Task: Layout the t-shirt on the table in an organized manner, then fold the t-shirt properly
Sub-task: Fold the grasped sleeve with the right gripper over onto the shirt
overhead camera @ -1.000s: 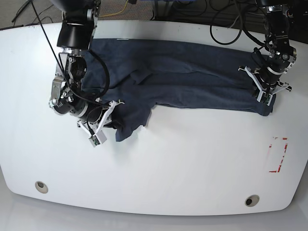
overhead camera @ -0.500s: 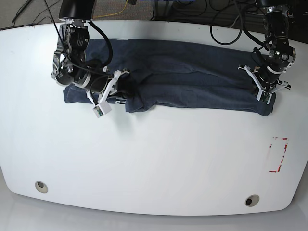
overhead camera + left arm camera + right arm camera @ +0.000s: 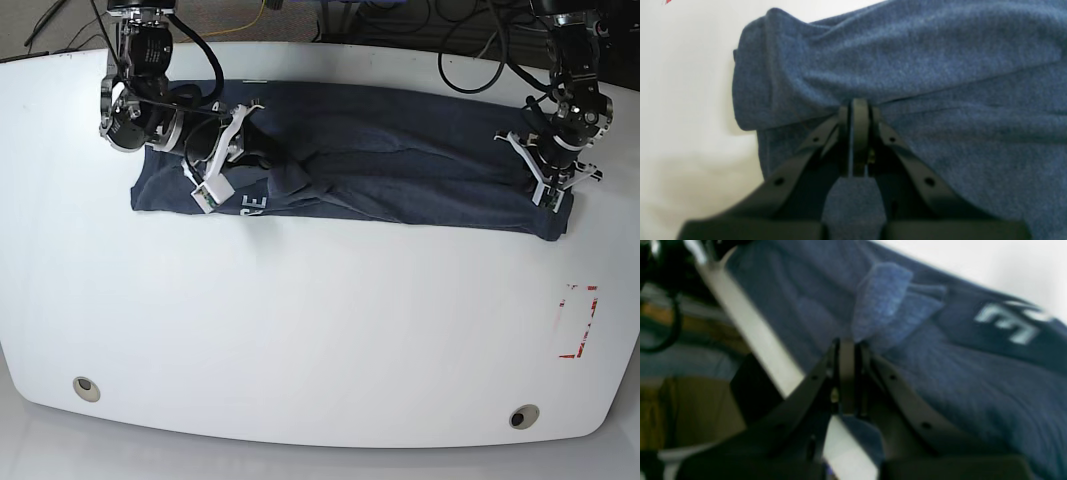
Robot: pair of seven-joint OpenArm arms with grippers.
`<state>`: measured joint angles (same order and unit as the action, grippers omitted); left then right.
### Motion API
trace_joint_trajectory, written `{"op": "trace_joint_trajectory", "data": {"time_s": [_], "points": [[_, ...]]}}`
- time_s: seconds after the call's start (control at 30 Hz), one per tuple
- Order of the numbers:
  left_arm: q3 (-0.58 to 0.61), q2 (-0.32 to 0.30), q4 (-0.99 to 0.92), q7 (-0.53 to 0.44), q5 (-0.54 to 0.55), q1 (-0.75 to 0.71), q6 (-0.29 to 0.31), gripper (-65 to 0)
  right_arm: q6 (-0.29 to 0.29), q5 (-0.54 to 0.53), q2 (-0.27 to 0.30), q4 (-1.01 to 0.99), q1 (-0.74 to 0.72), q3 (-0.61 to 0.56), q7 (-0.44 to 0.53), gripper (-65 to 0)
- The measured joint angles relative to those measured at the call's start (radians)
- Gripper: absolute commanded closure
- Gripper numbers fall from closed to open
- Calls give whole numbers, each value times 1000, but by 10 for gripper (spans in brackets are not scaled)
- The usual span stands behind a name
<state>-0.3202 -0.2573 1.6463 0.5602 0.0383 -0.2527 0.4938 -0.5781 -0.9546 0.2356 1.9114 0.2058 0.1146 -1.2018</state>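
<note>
The dark navy t-shirt [image 3: 400, 160] lies as a long crumpled band across the far part of the white table [image 3: 320, 330]. My right gripper [image 3: 262, 150] is at the band's left part, shut on a raised fold of the t-shirt [image 3: 880, 306]. White letters [image 3: 252, 205] show just in front of it, and the letters [image 3: 1007, 323] are blurred in the right wrist view. At the band's right end my left gripper [image 3: 555, 195] is shut on a bunched fold of the t-shirt [image 3: 873, 66], held above the table [image 3: 680, 83].
A red tape rectangle [image 3: 578, 322] marks the table's right side. Two round grommet holes [image 3: 86, 388] [image 3: 523, 416] sit near the front edge. Cables and floor clutter lie beyond the far edge.
My right gripper has swung from the near left up toward the far edge, dragging its held fabric along. The hanging flap is gone and white letters now show. The left gripper has stayed put.
</note>
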Motion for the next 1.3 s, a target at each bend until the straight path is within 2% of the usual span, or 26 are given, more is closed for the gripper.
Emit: {"op": "trace_joint_trajectory", "data": {"time_s": [0.03, 0.13, 0.17, 0.2, 0.23, 0.33, 0.4, 0.47, 0.73, 0.87, 1.17, 1.23, 1.3], "points": [[1, 1, 0, 0, 0, 0, 0, 0, -1, -13, 10, 0, 1, -18, 0, -11], [1, 1, 0, 0, 0, 0, 0, 0, -1, -26, 31, 1, 3, -51, 0, -117], [1, 0, 0, 0, 0, 0, 0, 0, -1, -26, 36, 1, 3, -62, 1, -185], [1, -1, 0, 0, -1, 0, 0, 0, 0, -26, 49, 1, 3, -77, 2, -210], [1, -1, 0, 0, 0, 0, 0, 0, 2, -26, 55, 1, 3, -83, 0, -285], [1, 0, 0, 0, 0, 0, 0, 0, 2, -30, 85, 1, 3, -108, 0, -433], [1, 0, 0, 0, 0, 0, 0, 0, 2, -30, 100, 1, 5, -113, 0, -506], [1, -1, 0, 0, 0, 0, 0, 0, 2, -30, 118, 1, 6, -127, 4, -539], [1, -1, 0, 0, 0, 1, 0, 0, -2, -33, 211, 1, -10, -241, 0, -508], [1, 0, 0, 0, 0, 1, 0, 0, -2, -29, 238, 1, -39, -245, 10, -475], [1, 0, 0, 0, 0, 1, 0, 0, 1, -16, 243, 0, -78, -156, 107, -396], [1, 0, 0, 0, 0, 1, 0, 0, 1, 16, 239, 0, -89, -132, 124, -358], [1, -1, 0, 0, 0, 0, 0, 0, 1, 69, 227, 1, -97, -95, 129, -285]]}}
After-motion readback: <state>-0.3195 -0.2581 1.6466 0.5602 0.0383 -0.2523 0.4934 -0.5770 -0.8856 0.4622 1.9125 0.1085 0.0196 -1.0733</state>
